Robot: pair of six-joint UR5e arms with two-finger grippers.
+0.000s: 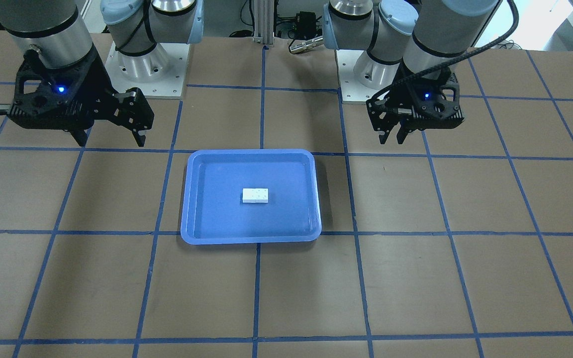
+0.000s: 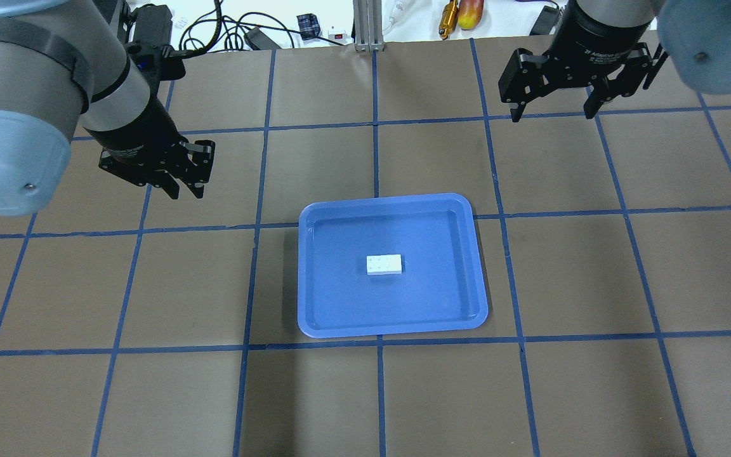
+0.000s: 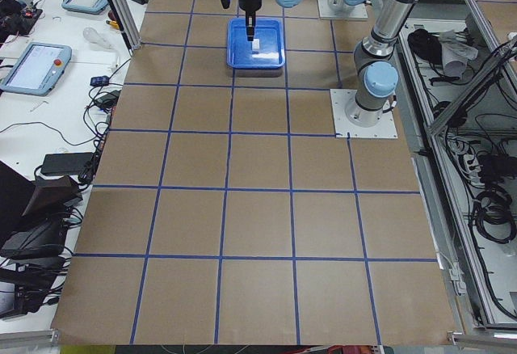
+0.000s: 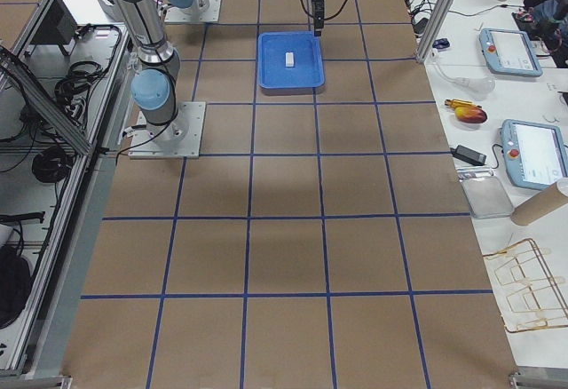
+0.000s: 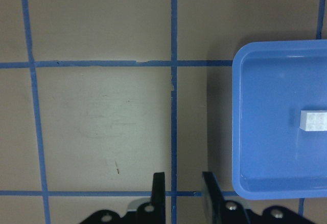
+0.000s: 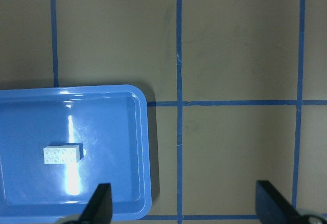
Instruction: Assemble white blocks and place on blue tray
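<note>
The robot's left arm (image 2: pixel 19 108) looks biggest in the overhead view, because it is closest to that camera. It comes in from the left side and bends down toward the brown table (image 2: pixel 150 393). Its claw, the left gripper (image 2: pixel 188 190), points down and hangs above the table, off to the side of the tray. The two fingers (image 5: pixel 159 191) have only a small gap between them. There is nothing in that gap.

In the middle of the table sits the blue tray (image 2: pixel 315 320). It lies flat, and blue tape lines (image 2: pixel 118 349) cross the table all around it. The white blocks (image 2: pixel 384 264) lie near the middle of the tray floor. They look like one small long piece with bumps on top. They do not touch the tray's rim, and no claw touches them.

On the right, the right arm (image 2: pixel 600 25) reaches down from the top corner. The right gripper (image 2: pixel 553 115) hangs above the table, well away from the tray. Its fingers (image 6: pixel 100 203) are spread very wide. It holds nothing.
</note>
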